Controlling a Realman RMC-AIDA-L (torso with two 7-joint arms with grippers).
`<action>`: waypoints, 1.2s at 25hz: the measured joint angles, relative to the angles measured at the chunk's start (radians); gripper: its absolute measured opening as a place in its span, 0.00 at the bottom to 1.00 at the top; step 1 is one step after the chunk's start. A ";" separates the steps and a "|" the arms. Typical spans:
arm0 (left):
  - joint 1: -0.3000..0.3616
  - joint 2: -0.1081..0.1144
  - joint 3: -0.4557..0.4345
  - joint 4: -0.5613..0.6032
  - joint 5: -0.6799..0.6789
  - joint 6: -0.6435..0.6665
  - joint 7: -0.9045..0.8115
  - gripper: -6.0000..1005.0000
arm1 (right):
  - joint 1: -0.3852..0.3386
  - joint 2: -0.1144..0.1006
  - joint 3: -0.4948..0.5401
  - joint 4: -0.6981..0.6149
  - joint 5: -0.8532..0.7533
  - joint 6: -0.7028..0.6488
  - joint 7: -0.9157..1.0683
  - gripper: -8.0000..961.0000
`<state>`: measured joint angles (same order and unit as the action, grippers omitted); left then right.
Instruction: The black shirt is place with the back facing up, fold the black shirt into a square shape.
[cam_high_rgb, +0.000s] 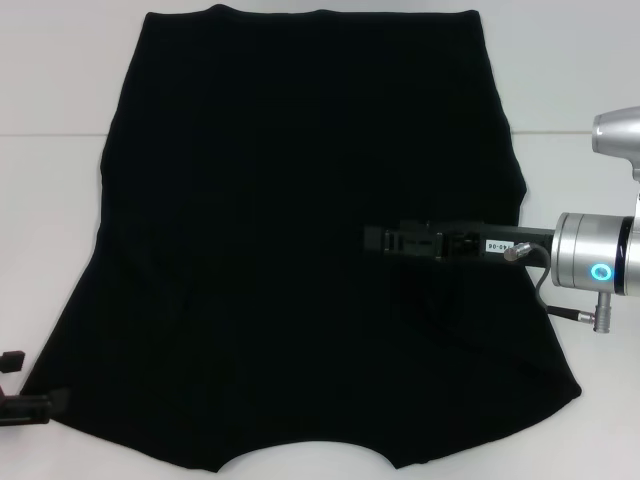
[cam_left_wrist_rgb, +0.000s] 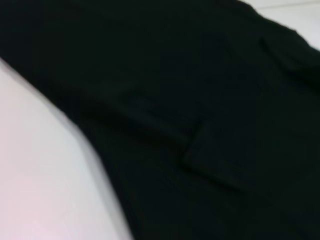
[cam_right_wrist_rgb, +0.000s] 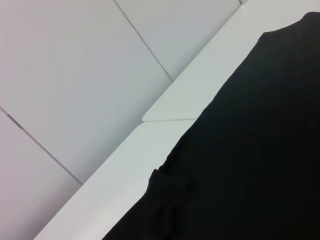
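The black shirt (cam_high_rgb: 280, 200) lies spread flat on the white table (cam_high_rgb: 50, 200), plain side up, with no lettering showing. Its wide end with a curved notch is nearest me. My right gripper (cam_high_rgb: 372, 240) reaches in from the right and sits low over the shirt's right half, black against black. My left gripper (cam_high_rgb: 15, 385) is at the near left, open, just beside the shirt's near-left corner with bare table between its fingers. The left wrist view shows the shirt (cam_left_wrist_rgb: 200, 100) with soft creases. The right wrist view shows the shirt's edge (cam_right_wrist_rgb: 250, 150).
White tabletop (cam_right_wrist_rgb: 150, 150) borders the shirt on the left and right. A seam between two table panels (cam_high_rgb: 40, 135) runs across the far part. Beyond the table edge, grey floor tiles (cam_right_wrist_rgb: 75, 75) show in the right wrist view.
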<state>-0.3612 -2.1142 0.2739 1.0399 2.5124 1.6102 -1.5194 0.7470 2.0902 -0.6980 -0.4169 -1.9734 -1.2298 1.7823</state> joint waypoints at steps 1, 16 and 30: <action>0.000 -0.002 0.002 0.000 0.005 -0.017 0.006 0.94 | 0.000 0.000 0.000 -0.001 0.000 0.000 0.000 0.95; -0.005 -0.013 0.063 -0.011 0.052 -0.112 0.007 0.94 | 0.002 -0.001 0.009 -0.006 0.001 0.003 0.003 0.95; -0.012 -0.012 0.068 -0.012 0.054 -0.054 0.005 0.94 | 0.002 -0.002 0.011 -0.008 0.001 0.004 0.002 0.95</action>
<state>-0.3730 -2.1261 0.3421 1.0284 2.5664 1.5562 -1.5141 0.7486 2.0880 -0.6872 -0.4250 -1.9727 -1.2258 1.7847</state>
